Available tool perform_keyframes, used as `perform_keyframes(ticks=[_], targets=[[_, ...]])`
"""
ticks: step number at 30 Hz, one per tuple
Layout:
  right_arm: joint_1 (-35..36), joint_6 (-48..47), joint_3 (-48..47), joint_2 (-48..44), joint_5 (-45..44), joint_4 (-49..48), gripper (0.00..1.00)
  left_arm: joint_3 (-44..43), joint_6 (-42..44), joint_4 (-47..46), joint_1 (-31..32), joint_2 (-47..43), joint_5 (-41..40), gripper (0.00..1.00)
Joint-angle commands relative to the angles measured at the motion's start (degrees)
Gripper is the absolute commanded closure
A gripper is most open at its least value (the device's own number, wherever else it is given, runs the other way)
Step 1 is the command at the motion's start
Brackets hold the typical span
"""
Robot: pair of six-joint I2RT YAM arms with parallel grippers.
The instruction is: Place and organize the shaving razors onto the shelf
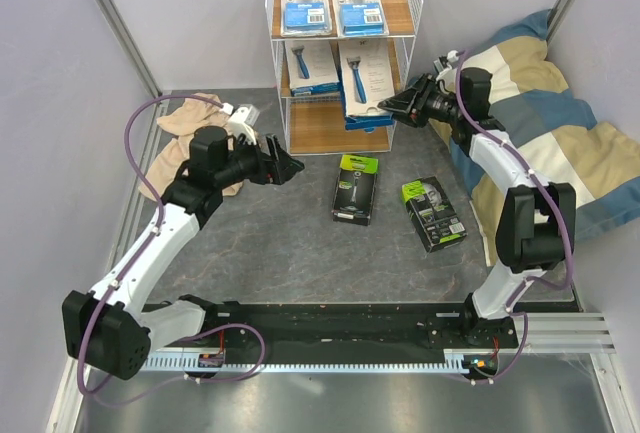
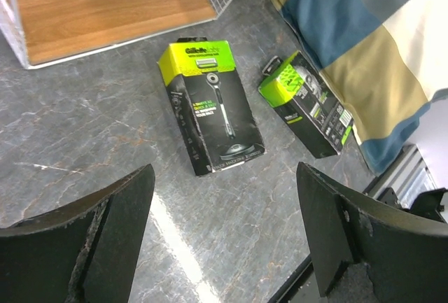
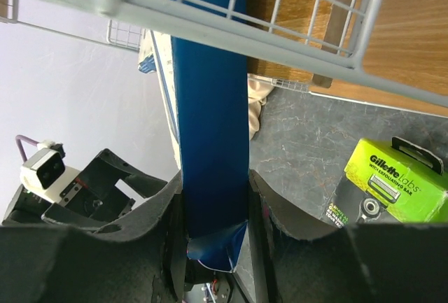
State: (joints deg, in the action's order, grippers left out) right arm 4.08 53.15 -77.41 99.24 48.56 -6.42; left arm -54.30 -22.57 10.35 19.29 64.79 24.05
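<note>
The white wire shelf (image 1: 412,23) stands at the back. Its top board holds two white-and-blue blister cards (image 1: 305,6) (image 1: 358,6). The middle board holds two white razor packs (image 1: 310,65). My right gripper (image 1: 385,105) is shut on the blue edge of the second white pack (image 1: 365,83) at the shelf's middle level; that edge fills the gap between its fingers in the right wrist view (image 3: 210,107). Two black-and-green boxes (image 1: 356,188) (image 1: 433,213) lie flat on the table. My left gripper (image 1: 290,166) is open and empty, left of them and above the table (image 2: 224,226).
The shelf's bottom board (image 1: 325,128) is bare. A beige cloth (image 1: 190,118) lies at the back left behind my left arm. A blue-and-tan pillow (image 1: 560,123) fills the right side. Walls close in on both sides.
</note>
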Motion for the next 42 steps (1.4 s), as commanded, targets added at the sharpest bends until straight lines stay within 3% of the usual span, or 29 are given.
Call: perform_keyframes(ticks=[1,5,8,11,15,18,20,28,33,42], targets=[[0.84,0.2,-3.45,0.86,-0.57,-1.67,0.69,-5.01,1.3,-1.65,2.5,1.82,-1.02,0.12],[1.11,0.55,-3.72,1.13,-1.0,-1.76,0.69,-7.3,1.74,-1.74,4.88,4.19,-2.52,0.13],[1.02,1.52,-3.89,1.31,-1.27,-2.63,0.69,-9.59,2.26,-1.82,7.07,6.73,-3.4,0.21],[1.11,3.89,-3.89,1.66,-1.27,-4.92,0.68,-12.22,2.79,-2.0,8.92,9.9,-3.75,0.37],[1.2,6.96,-4.24,2.45,-1.36,-7.73,0.66,-15.56,3.58,-2.61,11.38,13.76,-3.93,0.72],[1.29,8.29,-4.59,3.24,-1.18,-9.22,0.64,-18.81,3.58,-3.75,12.78,16.49,-4.36,0.91],[1.29,8.9,-5.03,3.5,-1.09,-9.4,0.61,-19.87,3.5,-4.81,13.67,17.99,-4.8,0.98],[1.29,10.4,-5.56,4.21,-0.83,-10.72,0.46,-27.6,6.56,-9.2,21.84,27.56,-12.97,0.98],[1.29,10.84,-5.91,4.29,-0.92,-10.99,0.41,-32.78,8.77,-10.17,25.79,32.93,-18.59,0.98],[1.37,10.75,-4.6,4.2,-0.57,-11.42,0.35,-39.73,7.19,-11.84,27.2,40.31,-33.17,0.98]])
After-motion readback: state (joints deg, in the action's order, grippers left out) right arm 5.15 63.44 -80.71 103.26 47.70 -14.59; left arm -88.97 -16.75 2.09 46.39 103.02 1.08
